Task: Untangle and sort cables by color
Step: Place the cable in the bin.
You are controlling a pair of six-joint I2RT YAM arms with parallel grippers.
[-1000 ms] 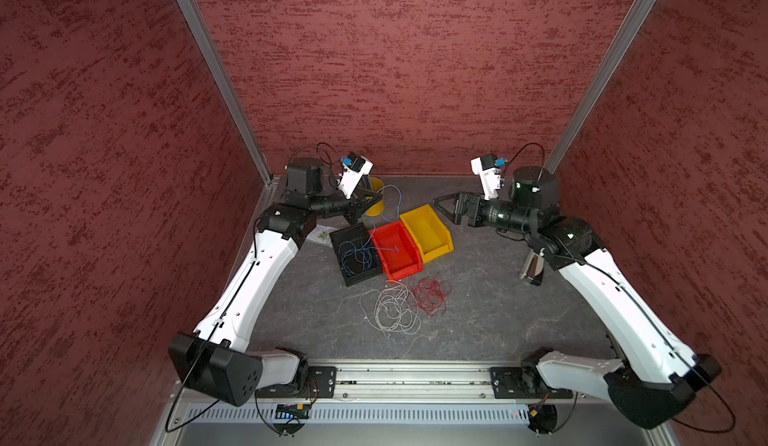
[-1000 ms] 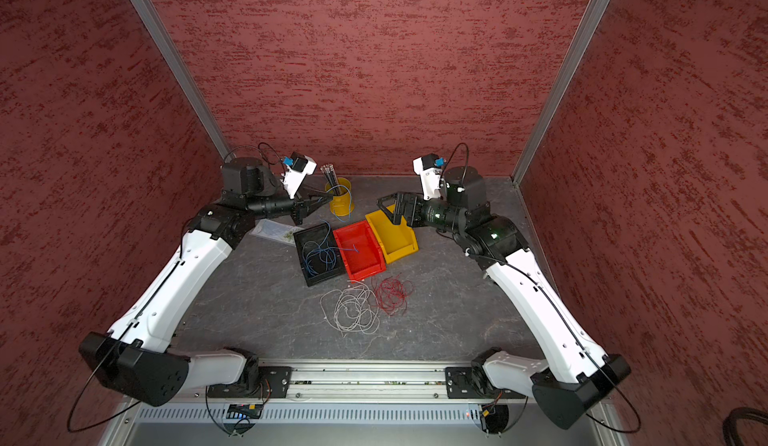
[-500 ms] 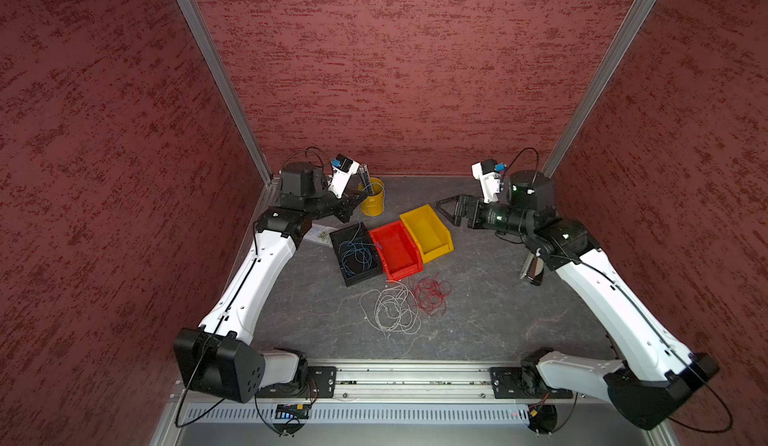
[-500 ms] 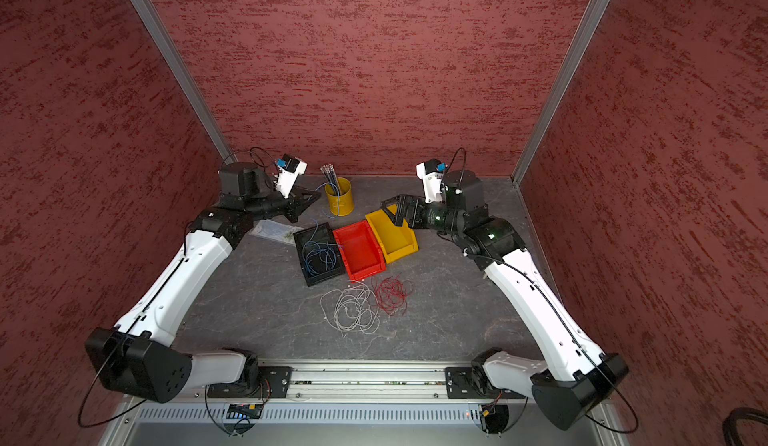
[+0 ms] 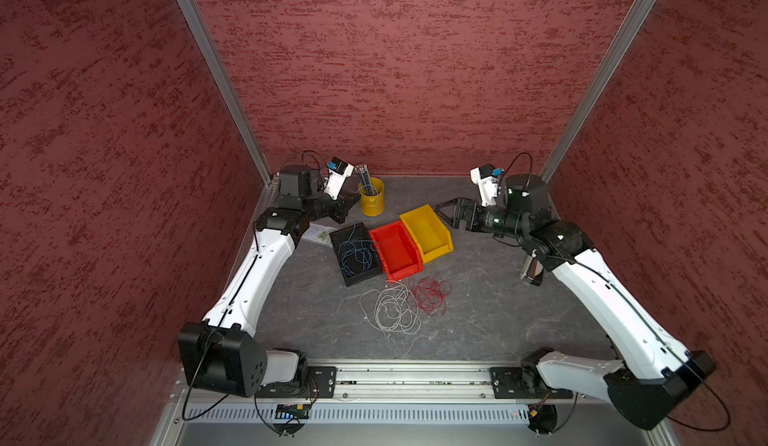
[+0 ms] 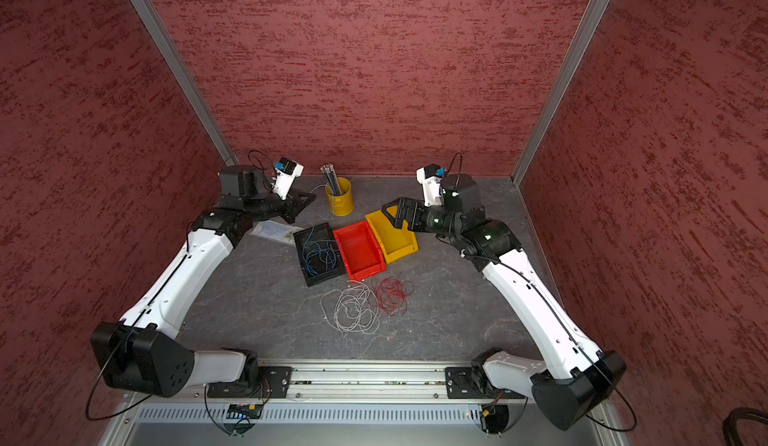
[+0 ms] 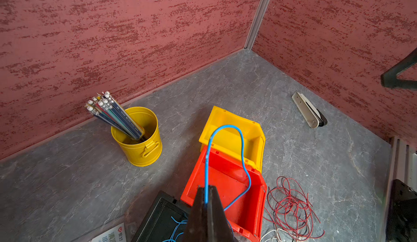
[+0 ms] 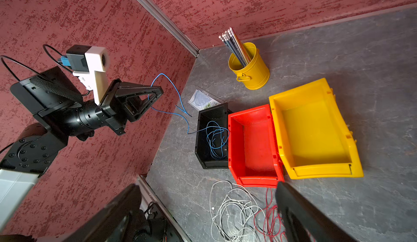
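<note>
Blue cable (image 7: 226,126) clamped in closed left claw (image 7: 206,187), arched upward, tail run down into black bin (image 8: 214,164) holding blue cables (image 8: 214,139). Right claw (image 5: 441,215) spread wide, nothing gripped.

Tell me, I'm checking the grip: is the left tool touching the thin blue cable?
Touching. The left wrist view shows the left tool shut on the thin blue cable, with the strand coming out from between its closed tips.

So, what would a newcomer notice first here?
Probably the black bin, red bin and yellow bin in a row, blue cables lying in the black one. Then the left gripper, shut on a blue cable trailing from that bin. Nearer the robot, whitish-grey cables and red cables lie tangled on the table.
</note>
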